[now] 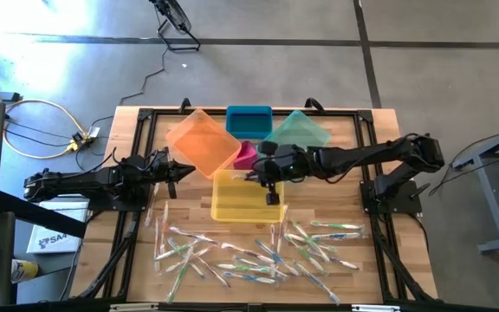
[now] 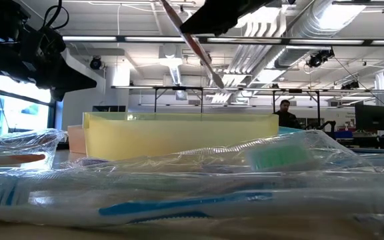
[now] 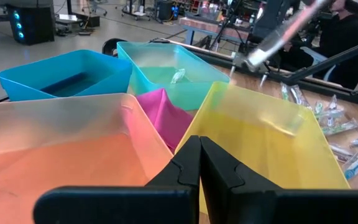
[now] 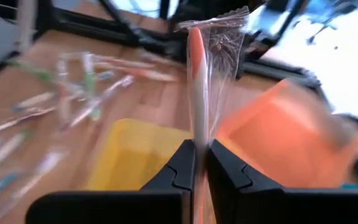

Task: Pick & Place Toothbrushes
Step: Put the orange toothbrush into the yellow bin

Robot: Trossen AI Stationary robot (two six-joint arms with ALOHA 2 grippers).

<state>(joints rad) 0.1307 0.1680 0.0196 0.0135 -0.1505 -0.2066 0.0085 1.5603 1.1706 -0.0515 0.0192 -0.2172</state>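
Note:
Dozens of wrapped toothbrushes lie scattered on the wooden table's near half; some fill the low view's foreground. My right gripper hovers over the yellow bin and is shut on one toothbrush with an orange handle, which also shows in the low view and the left wrist view. My left gripper is shut on nothing at the table's left, beside the orange bin. My right gripper pinches the wrapped toothbrush's orange handle between its two fingers, part way along its length. The brush and its clear wrapper stick out past the fingertips, and a short stretch runs back between them. It hangs slanted, lifted clear above the yellow bin.
Behind the yellow bin stand a pink bin, a blue bin and a teal bin with something small lying in it. A black frame edges the table. A person sits in the room beyond.

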